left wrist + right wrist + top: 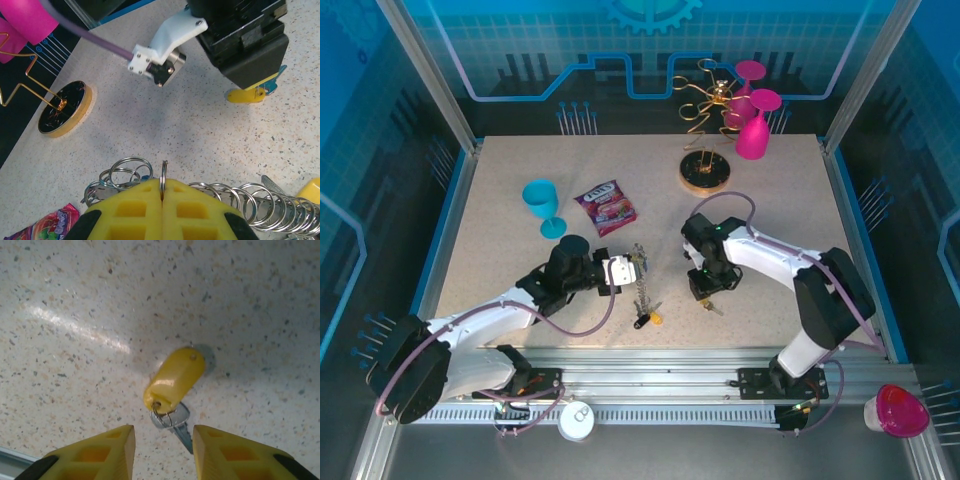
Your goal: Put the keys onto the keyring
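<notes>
left jaws pinch keyring; right jaws parted over yellow key

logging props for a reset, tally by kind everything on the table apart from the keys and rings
teal goblet: 1
pink goblets, at the stand: 2
snack packet: 1
gold wire stand: 1
total: 5
</notes>
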{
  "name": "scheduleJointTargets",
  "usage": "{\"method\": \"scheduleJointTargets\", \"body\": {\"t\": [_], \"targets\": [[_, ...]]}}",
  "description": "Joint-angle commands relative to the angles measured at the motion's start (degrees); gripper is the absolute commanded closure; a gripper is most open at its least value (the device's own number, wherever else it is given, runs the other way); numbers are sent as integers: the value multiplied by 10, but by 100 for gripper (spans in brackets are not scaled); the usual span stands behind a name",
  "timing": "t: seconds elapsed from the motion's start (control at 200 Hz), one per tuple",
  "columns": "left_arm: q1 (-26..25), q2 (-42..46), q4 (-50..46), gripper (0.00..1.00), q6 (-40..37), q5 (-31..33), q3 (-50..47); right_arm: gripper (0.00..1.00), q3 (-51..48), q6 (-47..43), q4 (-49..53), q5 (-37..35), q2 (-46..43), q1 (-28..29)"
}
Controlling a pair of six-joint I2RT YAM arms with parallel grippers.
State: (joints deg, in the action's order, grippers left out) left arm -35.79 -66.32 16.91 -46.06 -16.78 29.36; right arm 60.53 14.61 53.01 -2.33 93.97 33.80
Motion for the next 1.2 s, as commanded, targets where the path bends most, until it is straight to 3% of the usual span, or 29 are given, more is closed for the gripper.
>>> {"method": "scheduleJointTargets", "body": {"t": [0.0, 0.6, 0.846, 0.981, 1.196], "targets": [[1, 9, 28, 100, -19, -20, -4, 63, 24, -28, 41, -6, 34, 7], [5, 7, 28, 100, -31, -22, -4, 77, 32, -25, 42, 20, 85, 14], [5, 15, 19, 100, -29, -20, -5, 100, 41, -26, 44, 9, 66, 12], [5, 16, 21, 100, -14, -14, -6, 100, 39, -22, 39, 17, 23, 6], [5, 15, 25, 100, 23, -3, -3, 100, 2, 25, -27, 100, -25, -3]]}}
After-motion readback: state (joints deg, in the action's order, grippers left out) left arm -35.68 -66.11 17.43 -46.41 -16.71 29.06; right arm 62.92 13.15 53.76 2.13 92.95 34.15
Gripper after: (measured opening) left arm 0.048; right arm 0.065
